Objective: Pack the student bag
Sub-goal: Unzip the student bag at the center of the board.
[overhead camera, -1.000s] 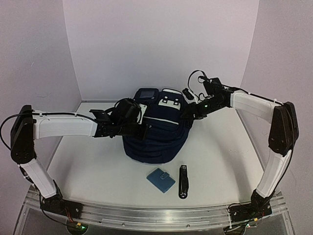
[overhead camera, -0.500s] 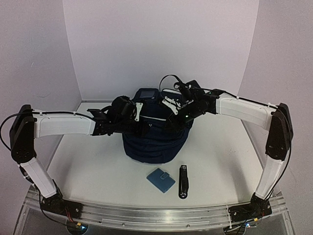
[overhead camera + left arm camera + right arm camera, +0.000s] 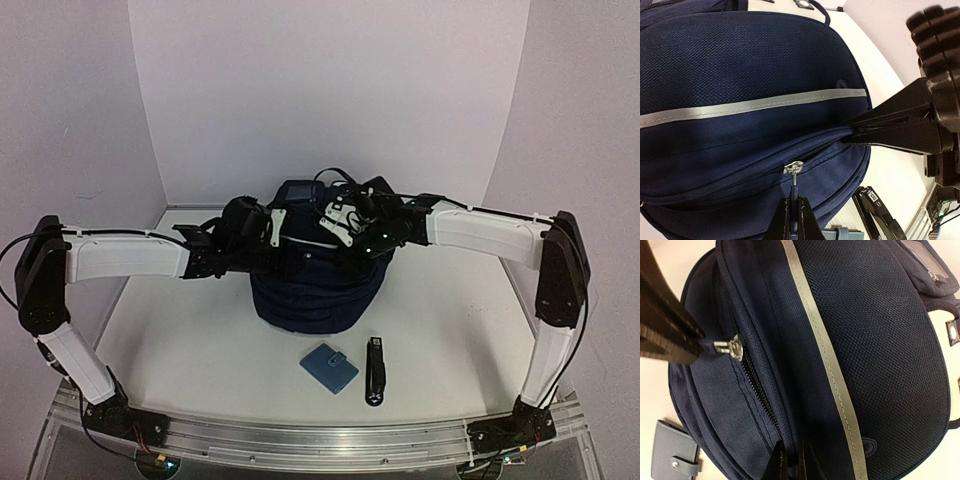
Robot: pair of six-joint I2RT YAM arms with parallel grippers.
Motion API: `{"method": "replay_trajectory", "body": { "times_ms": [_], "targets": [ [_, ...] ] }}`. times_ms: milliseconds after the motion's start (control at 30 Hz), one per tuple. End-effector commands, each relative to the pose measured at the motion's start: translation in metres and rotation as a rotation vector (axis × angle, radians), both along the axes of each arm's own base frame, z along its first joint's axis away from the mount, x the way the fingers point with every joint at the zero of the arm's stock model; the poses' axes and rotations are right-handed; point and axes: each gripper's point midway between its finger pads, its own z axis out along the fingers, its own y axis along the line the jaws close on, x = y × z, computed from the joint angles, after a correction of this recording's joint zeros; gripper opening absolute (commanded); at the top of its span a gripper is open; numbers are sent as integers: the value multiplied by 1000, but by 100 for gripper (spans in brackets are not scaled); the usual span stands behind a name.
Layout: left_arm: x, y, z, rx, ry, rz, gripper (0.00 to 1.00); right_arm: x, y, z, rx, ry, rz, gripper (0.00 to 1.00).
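The student bag (image 3: 315, 290), navy with a grey stripe, lies on the table between both arms. My left gripper (image 3: 792, 209) is shut on the blue pull tab of the zipper slider (image 3: 793, 167), on the bag's front pocket seam. In the right wrist view it shows as dark fingers (image 3: 670, 340) holding the tab by the slider (image 3: 735, 346). My right gripper (image 3: 792, 456) is shut on a fold of the bag's fabric beside the zipper line (image 3: 752, 385), further along the same seam. From above, the left gripper (image 3: 298, 263) and right gripper (image 3: 347, 250) sit close together on the bag's top.
A small light-blue snap wallet (image 3: 328, 367) and a long black object (image 3: 374, 370) lie on the table in front of the bag, near the front rail (image 3: 320, 440). Purple walls enclose the back and sides.
My right arm has swung left from the bag's right side onto its top, and its jaws have shut on the fabric. The left gripper has kept its hold, shifting slightly.
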Motion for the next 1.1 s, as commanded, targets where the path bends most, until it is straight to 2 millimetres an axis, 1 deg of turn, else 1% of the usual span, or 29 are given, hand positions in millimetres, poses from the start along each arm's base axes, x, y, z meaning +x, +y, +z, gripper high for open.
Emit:
{"method": "replay_trajectory", "body": {
  "times_ms": [0, 133, 267, 400, 500, 700, 733, 833, 900, 967, 1000, 1067],
  "targets": [
    [10, 32, 30, -17, -75, 102, 0, 14, -25, 24, -19, -109, -97, 0],
    [20, 66, 22, 39, -71, 194, 0, 12, -37, 28, -46, -136, -121, 0],
    [29, 95, 14, 72, -66, 263, 0, 7, -45, 30, -52, -143, -125, 0],
    [45, 119, 10, 84, -58, 324, 0, 1, -50, 32, -55, -147, -105, 0],
    [59, 131, 7, 88, -61, 350, 0, -3, -53, 32, -64, -150, -88, 0],
    [93, 143, 10, 59, -79, 370, 0, -9, -53, 33, -53, -143, -67, 0],
    [98, 143, 10, 53, -80, 367, 0, -11, -50, 33, -41, -132, -52, 0],
    [113, 139, 10, 35, -91, 335, 0, -15, -42, 32, -16, -106, -27, 0],
    [120, 130, 14, 11, -109, 284, 0, -16, -36, 32, 5, -85, -14, 0],
    [126, 121, 12, -4, -117, 227, 0, -16, -30, 34, 26, -66, -4, 0],
    [130, 117, 17, -14, -145, 201, 0, -16, -27, 34, 33, -58, 3, 0],
    [137, 113, 18, -21, -170, 168, 0, -16, -23, 35, 40, -48, 11, 0]
  ]
}}
